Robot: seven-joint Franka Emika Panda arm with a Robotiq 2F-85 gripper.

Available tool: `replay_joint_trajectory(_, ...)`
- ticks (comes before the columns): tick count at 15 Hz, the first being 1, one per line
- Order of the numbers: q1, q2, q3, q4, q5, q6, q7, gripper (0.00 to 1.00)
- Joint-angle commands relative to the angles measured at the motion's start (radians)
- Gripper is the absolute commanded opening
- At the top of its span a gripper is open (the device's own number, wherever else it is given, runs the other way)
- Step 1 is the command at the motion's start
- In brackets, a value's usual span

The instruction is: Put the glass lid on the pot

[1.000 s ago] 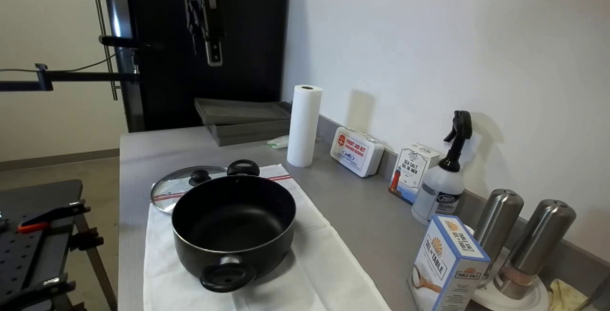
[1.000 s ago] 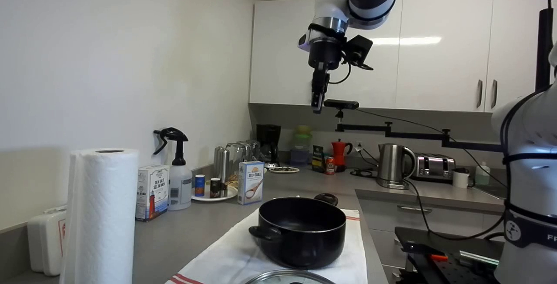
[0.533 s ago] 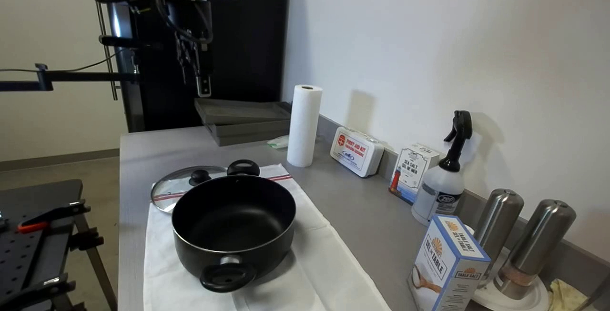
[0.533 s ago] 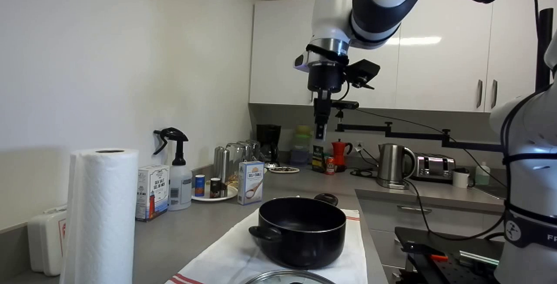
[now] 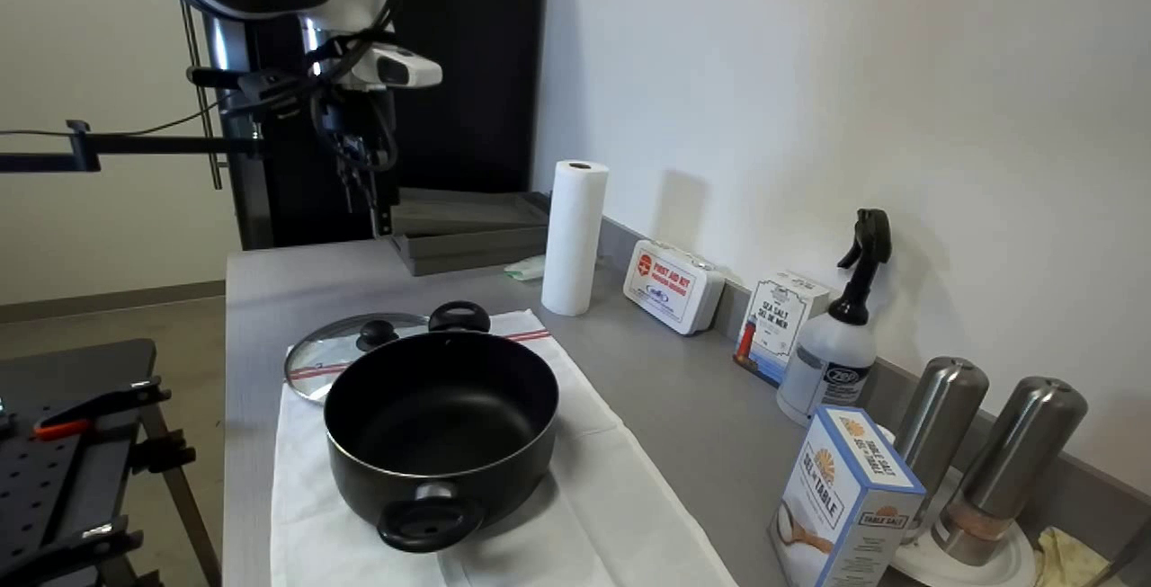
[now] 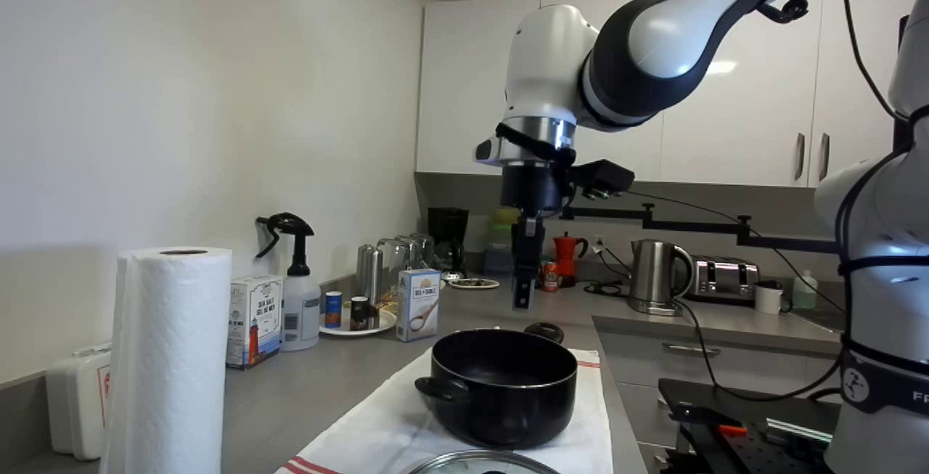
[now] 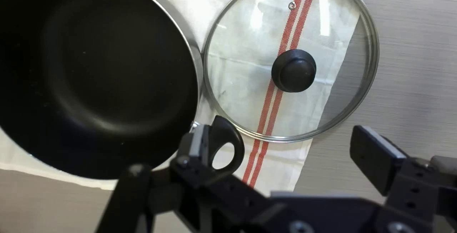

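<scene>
"What does your wrist view show?"

"My jaws, wide apart, holding nothing. The glass lid (image 7: 246,65) lies just beside the pot (image 7: 107,69), its knob (image 7: 294,70) up."

"And outside?"

"In both exterior views I hang above the bench (image 5: 647,389); the uncovered pot sits on a towel (image 5: 593,488)."

"How to grasp?"

"I'd centre the knob between my jaws, avoid the pot's handle (image 7: 222,132), then descend straight."

The pot (image 5: 441,430), wide, round and black with a pale rim, is standing upright and open on a red-striped white cloth (image 5: 584,470), two short handles projecting from opposite sides. The glass lid (image 7: 291,61), transparent and metal-rimmed, is lying just beside the pot, black knob facing up; its disc is extending partly past the cloth over the grey counter (image 7: 410,76), red stripes showing through.
</scene>
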Motion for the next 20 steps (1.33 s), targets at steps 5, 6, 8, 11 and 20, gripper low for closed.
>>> replay_joint_trajectory(5,0.023,0.213,0.022,0.036,-0.029,0.156,0.093,1.00)
replay_joint_trajectory(6,0.027,0.238,0.020,0.041,-0.027,0.169,0.096,1.00)
replay_joint_trajectory(8,0.031,0.283,0.015,0.057,-0.021,0.181,0.102,1.00)
replay_joint_trajectory(11,0.036,0.340,0.010,0.079,-0.019,0.197,0.112,1.00)
replay_joint_trajectory(20,0.070,0.497,-0.002,0.153,-0.018,0.239,0.153,1.00)
